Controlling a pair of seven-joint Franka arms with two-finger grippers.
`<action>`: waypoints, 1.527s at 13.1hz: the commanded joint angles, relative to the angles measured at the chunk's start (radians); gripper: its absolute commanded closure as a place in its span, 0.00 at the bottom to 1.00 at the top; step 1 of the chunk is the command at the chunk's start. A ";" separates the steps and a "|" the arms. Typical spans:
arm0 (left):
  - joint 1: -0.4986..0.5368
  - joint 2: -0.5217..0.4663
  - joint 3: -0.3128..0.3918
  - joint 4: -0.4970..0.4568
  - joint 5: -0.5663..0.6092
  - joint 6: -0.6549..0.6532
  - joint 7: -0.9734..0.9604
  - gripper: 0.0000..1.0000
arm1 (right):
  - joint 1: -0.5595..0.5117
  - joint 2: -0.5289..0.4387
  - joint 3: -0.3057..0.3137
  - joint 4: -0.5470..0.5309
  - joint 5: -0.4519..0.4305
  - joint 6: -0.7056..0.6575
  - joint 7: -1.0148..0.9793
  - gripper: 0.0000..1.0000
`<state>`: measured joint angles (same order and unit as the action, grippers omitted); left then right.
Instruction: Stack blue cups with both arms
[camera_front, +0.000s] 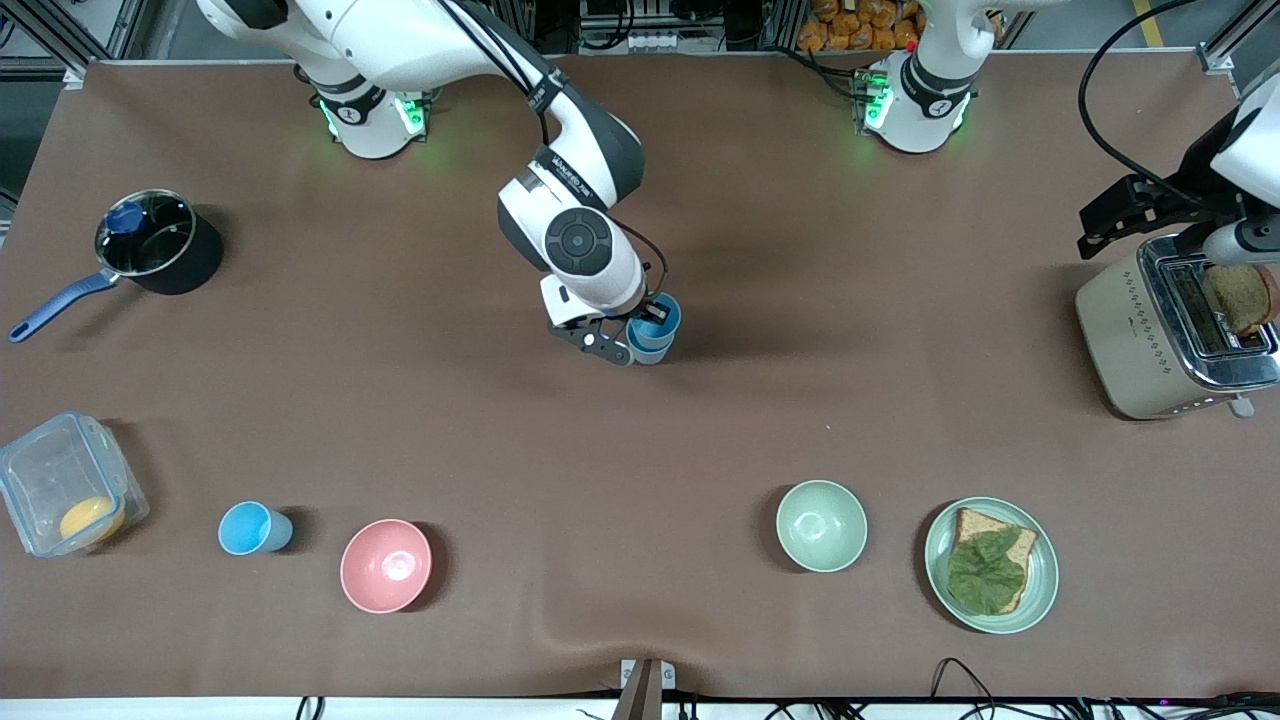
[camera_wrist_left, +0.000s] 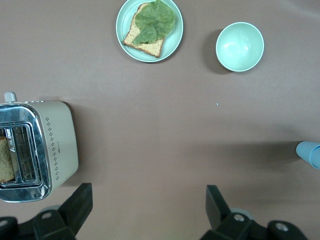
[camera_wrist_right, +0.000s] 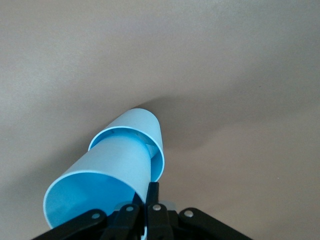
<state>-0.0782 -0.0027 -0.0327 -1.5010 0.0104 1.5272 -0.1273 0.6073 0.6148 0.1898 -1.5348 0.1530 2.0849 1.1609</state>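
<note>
**Stack status: one cup nested, one cup still loose**

The right gripper (camera_front: 640, 335) is at mid-table with its fingers clamped on the rim wall of the upper blue cup (camera_wrist_right: 102, 185). This cup sits partly inside the lower blue cup (camera_wrist_right: 150, 132) directly beneath the fingertips. Judged from the right wrist view, this pair is nested but not yet released.

Both nested cups point mouth-up. Their shared long axis runs roughly vertical, in line with the gripper's approach direction. The upper cup appears not fully seated, so a short push along that axis is probably still needed.

A third blue cup (camera_front: 255, 528) stands mouth-up well apart from the right gripper, beside the pink bowl (camera_front: 386, 565). If it belongs to the stack, it remains to be added.

The left gripper (camera_wrist_left: 150, 210) waits over bare table beside the toaster (camera_wrist_left: 37, 150), fingers spread apart and empty.
</note>
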 joint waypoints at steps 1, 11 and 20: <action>-0.005 0.000 0.008 0.007 -0.014 -0.015 0.008 0.00 | 0.011 0.014 -0.004 0.031 -0.021 -0.020 0.028 1.00; 0.000 0.001 0.010 0.010 -0.020 -0.038 -0.052 0.00 | -0.262 -0.090 -0.015 0.088 -0.023 -0.382 -0.364 0.00; -0.005 -0.008 -0.001 -0.013 -0.020 -0.076 -0.087 0.00 | -0.558 -0.240 -0.016 -0.071 -0.154 -0.410 -0.759 0.00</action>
<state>-0.0792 0.0010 -0.0319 -1.5036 0.0104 1.4636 -0.1964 0.0751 0.4879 0.1529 -1.4772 0.0409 1.6182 0.4141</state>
